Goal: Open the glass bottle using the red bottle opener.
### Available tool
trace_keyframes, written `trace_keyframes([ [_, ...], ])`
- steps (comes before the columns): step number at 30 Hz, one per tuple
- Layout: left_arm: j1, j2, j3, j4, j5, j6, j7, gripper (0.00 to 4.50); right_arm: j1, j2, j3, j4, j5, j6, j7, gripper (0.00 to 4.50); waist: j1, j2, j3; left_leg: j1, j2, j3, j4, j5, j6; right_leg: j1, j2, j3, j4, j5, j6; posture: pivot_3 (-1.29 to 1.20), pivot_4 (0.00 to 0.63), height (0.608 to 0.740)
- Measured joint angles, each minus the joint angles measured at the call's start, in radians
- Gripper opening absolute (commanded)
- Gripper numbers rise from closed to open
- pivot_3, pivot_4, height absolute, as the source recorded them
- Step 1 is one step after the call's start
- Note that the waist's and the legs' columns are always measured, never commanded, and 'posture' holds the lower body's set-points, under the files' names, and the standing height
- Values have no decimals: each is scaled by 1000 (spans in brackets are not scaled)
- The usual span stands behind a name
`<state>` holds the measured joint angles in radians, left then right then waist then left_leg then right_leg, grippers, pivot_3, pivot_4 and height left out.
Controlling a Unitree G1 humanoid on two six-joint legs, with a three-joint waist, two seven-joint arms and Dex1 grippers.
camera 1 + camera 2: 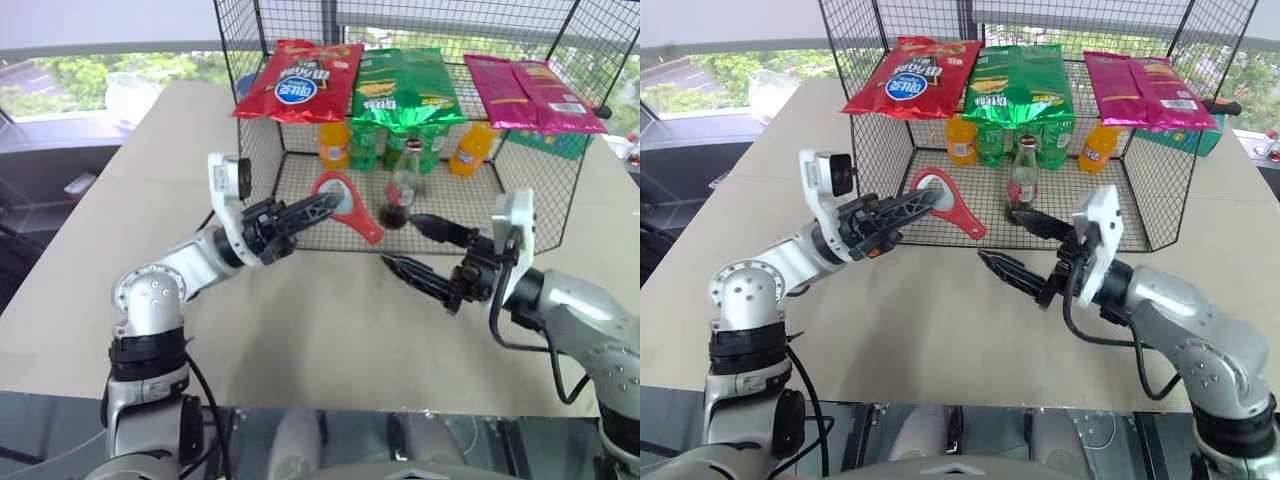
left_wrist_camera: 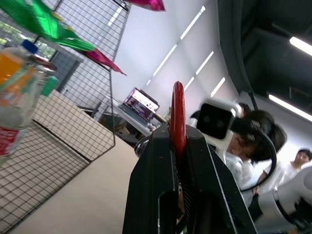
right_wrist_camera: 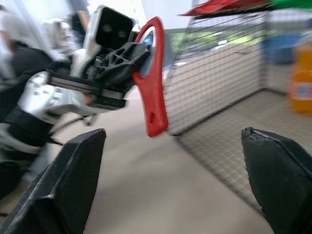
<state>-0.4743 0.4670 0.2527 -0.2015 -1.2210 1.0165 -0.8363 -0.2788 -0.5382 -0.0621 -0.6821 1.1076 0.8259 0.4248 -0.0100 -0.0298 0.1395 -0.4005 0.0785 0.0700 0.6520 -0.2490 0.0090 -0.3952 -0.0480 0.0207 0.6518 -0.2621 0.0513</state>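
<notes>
- Left hand (image 1: 325, 207) clamps the red bottle opener (image 1: 350, 206) by its ring, mid-frame.
- Right hand (image 1: 412, 243) gapes empty — lower right of the glass bottle (image 1: 403, 187).

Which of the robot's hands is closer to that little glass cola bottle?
Right. The right gripper is open just in front of the glass bottle; the left gripper, holding the red bottle opener, is farther left.

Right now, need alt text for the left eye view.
Left gripper holds the red opener before a wire cage; right gripper is open beside the glass bottle at the cage's open front. Soda bottles stand behind, snack bags on top.
</notes>
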Motion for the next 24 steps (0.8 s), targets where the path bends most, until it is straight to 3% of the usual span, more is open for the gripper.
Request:
trace_keyframes([
  [11,50,2,-59,-120,6,-35,-9,0,-149,-33,66,79,163,128,45,3172,0,0,0,-1,0,0,0,0,0,-1,0,0,0,0,0,0,150,740],
  [14,50,4,-74,-140,23,-60,-28,0,-168,-40,84,95,177,148,66,2298,-1,0,0,-1,0,0,0,0,0,-1,0,0,0,0,0,0,150,740],
  [17,50,9,-101,-161,38,-83,-50,0,-182,-44,94,116,181,163,78,733,-1,0,0,-1,0,0,0,0,0,-2,0,0,-1,0,0,0,150,740],
  [19,50,14,-110,-183,47,-97,-70,0,-189,-47,95,117,185,173,89,50,0,0,0,-2,0,0,-1,0,0,-2,0,0,-1,0,0,0,150,740],
  [21,52,20,-115,-185,56,-115,-93,0,-194,-48,95,117,186,176,98,50,0,0,0,-2,0,0,-1,0,0,-2,0,0,-1,0,0,0,150,740],
  [24,60,20,-121,-185,57,-131,-112,976,-194,-48,95,117,187,178,108,0,0,0,0,-2,0,0,-1,0,0,-2,0,0,-1,0,0,0,150,740],
])
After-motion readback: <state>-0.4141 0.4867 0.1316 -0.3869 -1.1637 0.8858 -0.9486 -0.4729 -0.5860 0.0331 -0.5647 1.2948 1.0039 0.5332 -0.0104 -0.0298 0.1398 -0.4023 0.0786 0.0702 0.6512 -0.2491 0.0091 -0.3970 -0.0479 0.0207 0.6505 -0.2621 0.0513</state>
